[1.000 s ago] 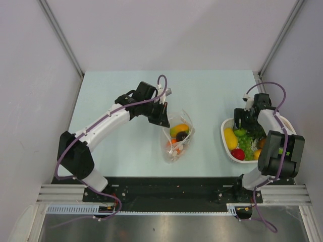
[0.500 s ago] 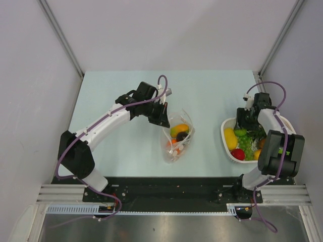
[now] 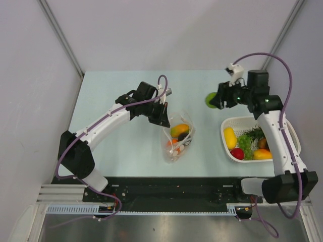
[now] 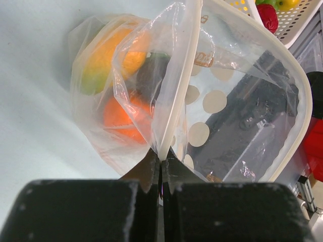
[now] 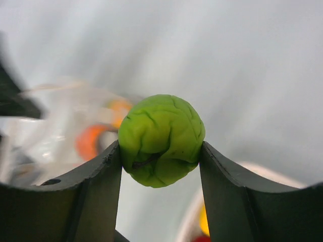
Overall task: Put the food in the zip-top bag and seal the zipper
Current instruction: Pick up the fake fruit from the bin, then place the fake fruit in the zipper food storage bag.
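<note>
Pinching the whitish zipper strip (image 4: 175,93) of the clear bag (image 3: 177,148), the left hand (image 3: 162,116) has its fingers drawn narrow, tips meeting on the plastic at the bag's far left corner. The bag's mouth gapes open just beside that hand, and the rest of the bag lies on the pale desk (image 3: 111,96), stretching toward the near edge. Inside it sit a yellow-orange mango (image 3: 179,130), a dark piece (image 3: 183,136) and an orange piece (image 3: 173,143). Farther right and farther back, well apart from the bag, the right hand (image 3: 218,99) hangs over the desk with its fingers clamped on the sides of a round green piece (image 5: 161,140). Nearer the front on the right stands a white basket (image 3: 224,132) holding a yellow fruit (image 3: 230,138), green grapes (image 3: 246,142) and a red piece (image 3: 237,154).
</note>
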Controlling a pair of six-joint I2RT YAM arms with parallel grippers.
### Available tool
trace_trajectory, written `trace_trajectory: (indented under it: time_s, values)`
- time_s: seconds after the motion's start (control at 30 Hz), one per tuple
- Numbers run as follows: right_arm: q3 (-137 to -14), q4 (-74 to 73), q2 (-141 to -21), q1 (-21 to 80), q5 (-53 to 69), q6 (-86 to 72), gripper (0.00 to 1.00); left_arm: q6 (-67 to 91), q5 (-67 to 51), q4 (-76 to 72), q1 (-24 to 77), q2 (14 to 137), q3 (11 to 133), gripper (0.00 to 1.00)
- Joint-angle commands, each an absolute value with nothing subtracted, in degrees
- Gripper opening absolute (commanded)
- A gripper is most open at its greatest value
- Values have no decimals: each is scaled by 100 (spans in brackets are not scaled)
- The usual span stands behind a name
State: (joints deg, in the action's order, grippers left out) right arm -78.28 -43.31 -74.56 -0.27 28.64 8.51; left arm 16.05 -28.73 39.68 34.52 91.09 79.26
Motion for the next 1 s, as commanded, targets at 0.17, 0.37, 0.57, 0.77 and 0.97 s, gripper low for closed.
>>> trace_trajectory:
  time_s: [0.17, 0.37, 0.57, 0.77, 0.97]
  values:
    - [-8490, -3647, -7777, 2608, 3243, 949, 41, 1644, -2901, 3885, 3419, 9097, 8104, 0]
    - [-8262, -3568, -7954, 3304, 2910, 1283, 64, 1644, -2900, 3902, 3410, 9053, 8112, 0]
    - [-8244, -3902, -7639, 2963, 2654, 1204, 100, 1644, -2874, 3911, 3393, 9026, 8086, 0]
    - [-8034, -5085, -7444, 1172, 3005, 1520, 100, 1626, -2848, 3911, 3384, 9000, 8086, 0]
    - [-6920, -5862, -7435, -745, 2681, 2161, 97, 1670, -2909, 3841, 3392, 8982, 8007, 0]
